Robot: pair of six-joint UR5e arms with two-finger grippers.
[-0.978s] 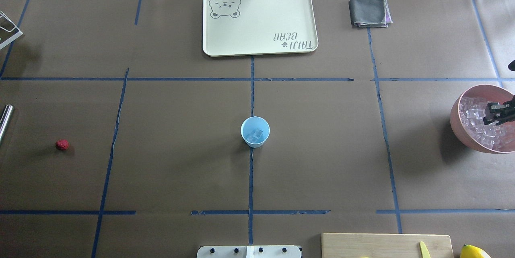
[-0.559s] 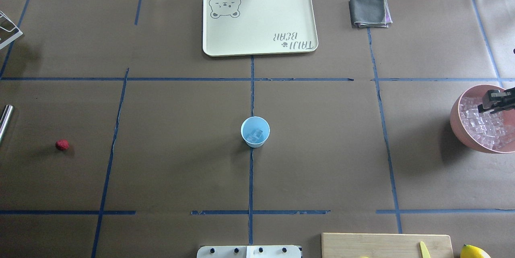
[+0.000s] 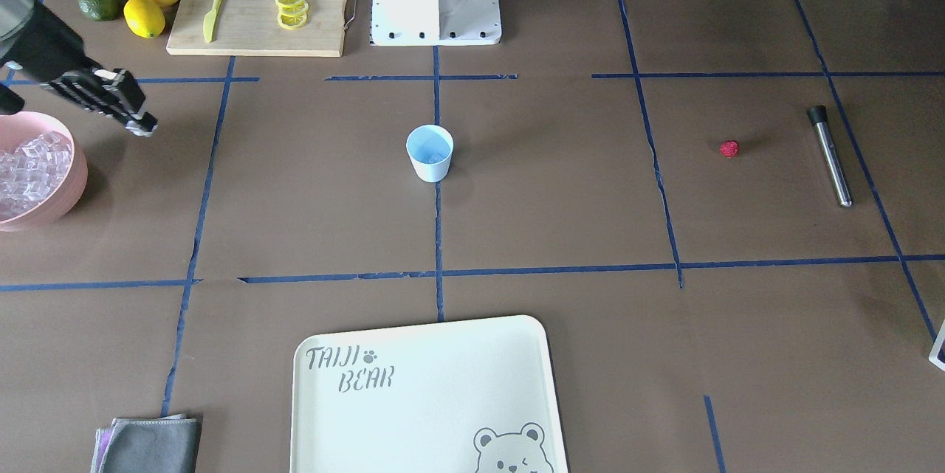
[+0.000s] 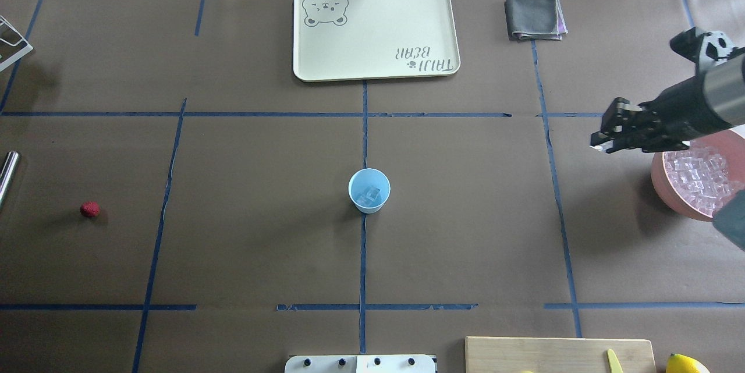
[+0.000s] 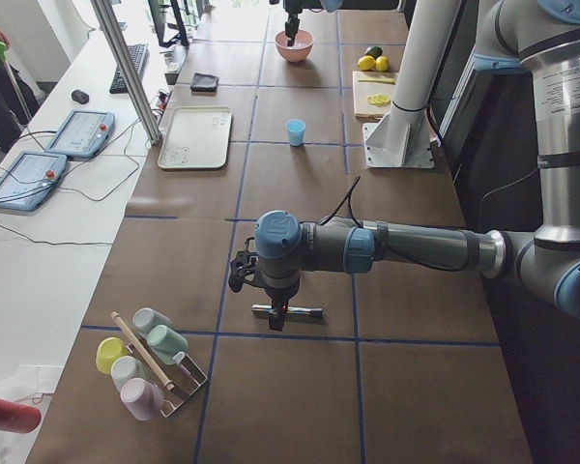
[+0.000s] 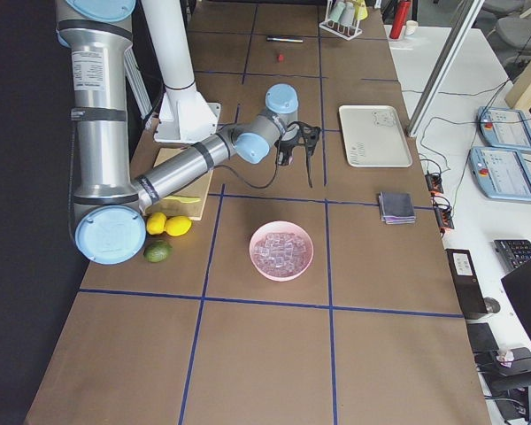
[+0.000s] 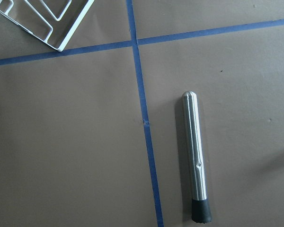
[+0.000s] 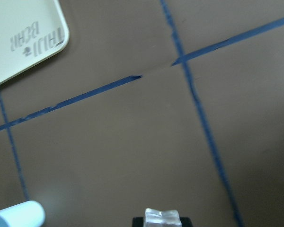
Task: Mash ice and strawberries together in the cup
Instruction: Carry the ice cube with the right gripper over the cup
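Right end effector [image 4: 602,146], pinching an ice cube [image 8: 162,218], should head toward eight o'clock, centre over the cup [image 4: 369,189], then release low to prevent bounce-out.

The table [image 4: 233,245] is viewed from above and behind the robot in the overhead view, and from across it, steeply downward, in the front-facing view; the cup [image 4: 369,189] and tray [image 4: 378,24] are shared by both. Its length is taken in from either end by the side views. Small patches are shown close up by the wrist cameras.
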